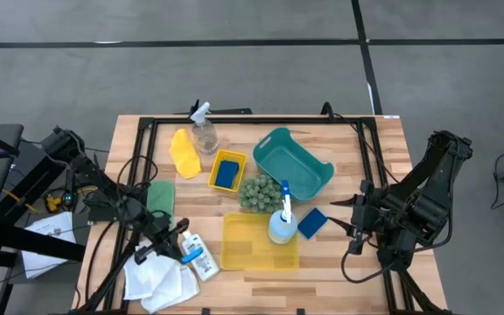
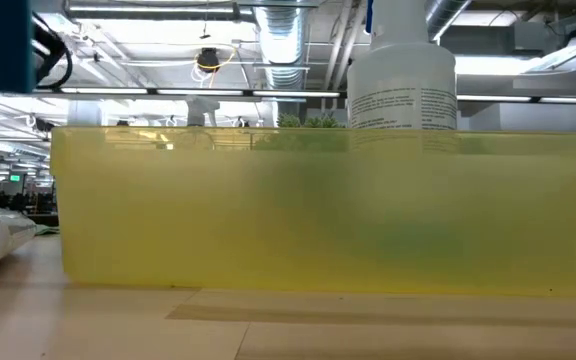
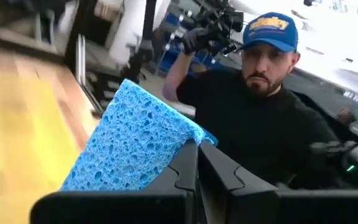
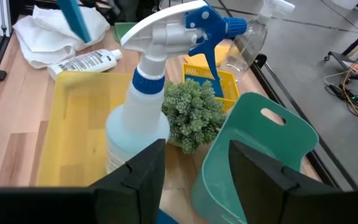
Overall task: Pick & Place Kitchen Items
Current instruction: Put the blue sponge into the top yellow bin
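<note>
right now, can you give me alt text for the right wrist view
A white spray bottle with a blue trigger stands just ahead of the right gripper, whose dark fingers are apart. Behind it are a shallow yellow bin, a green bumpy ball and a teal basket.

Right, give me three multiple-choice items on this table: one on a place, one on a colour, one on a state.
1. Where is the green ball?
A. on the table beside the teal basket
B. inside the teal basket
C. on the floor

2. What colour is the sponge in the left pincer?
A. pink
B. white
C. blue

3. How is the right pincer?
A. shut on a cloth
B. open and empty
C. shut on a cup

Key:
1. A, it sits on wood next to the basket.
2. C, the left wrist view shows blue foam.
3. B, its fingers stand apart, short of the spray bottle.
</note>
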Robot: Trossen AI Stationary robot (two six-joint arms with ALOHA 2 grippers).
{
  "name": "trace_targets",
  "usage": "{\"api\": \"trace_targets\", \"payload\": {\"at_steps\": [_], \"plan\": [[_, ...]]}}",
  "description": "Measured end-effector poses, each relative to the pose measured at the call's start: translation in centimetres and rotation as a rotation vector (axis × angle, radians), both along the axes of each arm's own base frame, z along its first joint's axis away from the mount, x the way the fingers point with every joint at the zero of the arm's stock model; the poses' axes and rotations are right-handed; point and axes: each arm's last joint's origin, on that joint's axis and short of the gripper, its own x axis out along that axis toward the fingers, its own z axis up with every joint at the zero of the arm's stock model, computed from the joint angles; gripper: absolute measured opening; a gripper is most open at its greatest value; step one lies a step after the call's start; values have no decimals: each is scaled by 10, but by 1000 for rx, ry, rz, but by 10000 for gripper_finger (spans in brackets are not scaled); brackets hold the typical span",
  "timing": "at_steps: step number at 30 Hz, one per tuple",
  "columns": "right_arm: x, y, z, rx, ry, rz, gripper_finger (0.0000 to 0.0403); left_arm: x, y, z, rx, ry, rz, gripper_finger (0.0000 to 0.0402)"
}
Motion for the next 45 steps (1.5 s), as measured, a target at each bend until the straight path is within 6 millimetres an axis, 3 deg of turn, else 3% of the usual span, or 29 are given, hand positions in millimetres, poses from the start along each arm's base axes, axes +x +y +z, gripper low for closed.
{"api": "trace_targets", "payload": {"at_steps": [4,10,16,27,35,45], "plan": [[0,0,0,6,-4,-5,168,9,-11,-9,-89,179,-35,0],[0,0,0,-1,-14,-10,168,14,-26,-14,-264,251,-116,0],[0,0,1,-7,-23,-15,168,14,-34,-35,-297,401,-135,0],[0,0,1,-7,-24,-15,168,4,-20,-53,-341,505,-111,0],[0,0,1,-6,-23,-15,168,8,0,-65,-323,581,20,2],[0,0,1,-3,-22,-15,168,11,8,-72,-291,645,69,68]]}}
